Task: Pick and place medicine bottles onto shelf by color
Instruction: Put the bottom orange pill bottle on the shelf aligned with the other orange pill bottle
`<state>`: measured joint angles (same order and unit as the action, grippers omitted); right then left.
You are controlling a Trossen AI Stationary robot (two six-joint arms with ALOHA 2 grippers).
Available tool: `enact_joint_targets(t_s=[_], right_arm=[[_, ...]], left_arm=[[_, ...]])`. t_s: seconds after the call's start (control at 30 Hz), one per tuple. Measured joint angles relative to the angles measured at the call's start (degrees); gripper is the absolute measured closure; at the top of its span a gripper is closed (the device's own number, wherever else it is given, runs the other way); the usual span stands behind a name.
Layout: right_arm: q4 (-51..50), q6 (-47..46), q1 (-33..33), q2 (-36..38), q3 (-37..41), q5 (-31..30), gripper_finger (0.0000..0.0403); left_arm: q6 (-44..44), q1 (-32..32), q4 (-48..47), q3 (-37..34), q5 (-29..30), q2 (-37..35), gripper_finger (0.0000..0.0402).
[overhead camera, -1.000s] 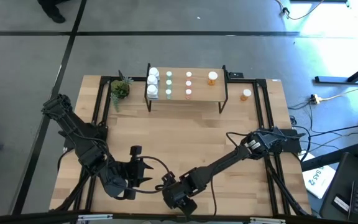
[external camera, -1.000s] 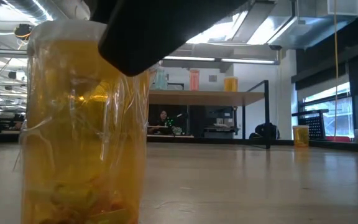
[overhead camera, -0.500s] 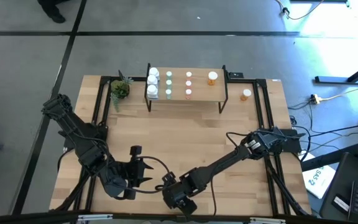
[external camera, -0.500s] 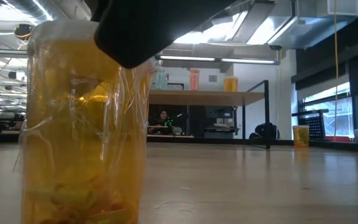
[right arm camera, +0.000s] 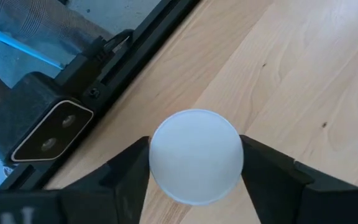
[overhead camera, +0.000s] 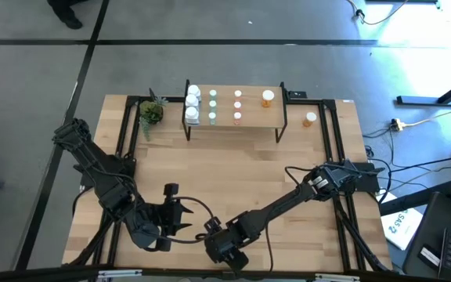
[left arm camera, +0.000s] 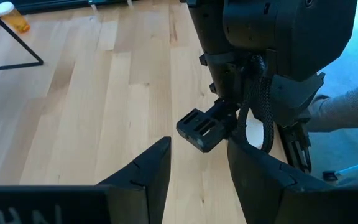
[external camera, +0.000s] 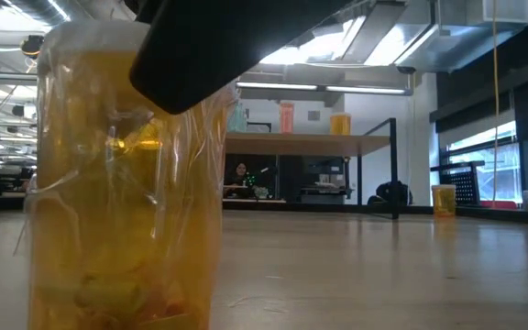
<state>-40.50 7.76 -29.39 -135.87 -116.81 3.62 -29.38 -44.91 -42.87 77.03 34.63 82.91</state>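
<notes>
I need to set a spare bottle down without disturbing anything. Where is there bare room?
The shelf is bare on its right end, around the lone orange bottle; its left half is crowded with rows of bottles. The tabletop between shelf and arms is open. The near edge is crowded by the left gripper and right gripper.

Orange bottle [external camera: 122, 183] upright at near table edge, others on shelf [overhead camera: 253, 119]

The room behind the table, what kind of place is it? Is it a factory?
Probably a robotics lab or workshop, not a factory. Two dark robot arms work at a wooden table on a grey concrete floor, cables trail beside it, and more workbenches stand behind.
</notes>
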Motion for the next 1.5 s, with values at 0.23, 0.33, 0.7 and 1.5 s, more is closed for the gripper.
enact_joint_targets(t_s=[0.23,0.33,0.7,1.5], right_arm=[[0.1,0.3,-0.1,0.0,0.0,0.0,0.0185],[0.4,0.5,-0.1,0.0,0.0,0.2,0.0164],[0.4,1.6,-0.1,0.0,0.0,1.2,0.0171],[-0.1,1.5,0.0,0.1,0.0,2.1,0.0174]], left_arm=[[0.0,0.0,0.0,0.0,0.0,0.0,0.0250],[0.0,0.0,0.0,0.0,0.0,0.0,0.0250],[0.0,0.0,0.0,0.0,0.0,0.0,0.0250],[0.0,0.0,0.0,0.0,0.0,0.0,0.0250]])
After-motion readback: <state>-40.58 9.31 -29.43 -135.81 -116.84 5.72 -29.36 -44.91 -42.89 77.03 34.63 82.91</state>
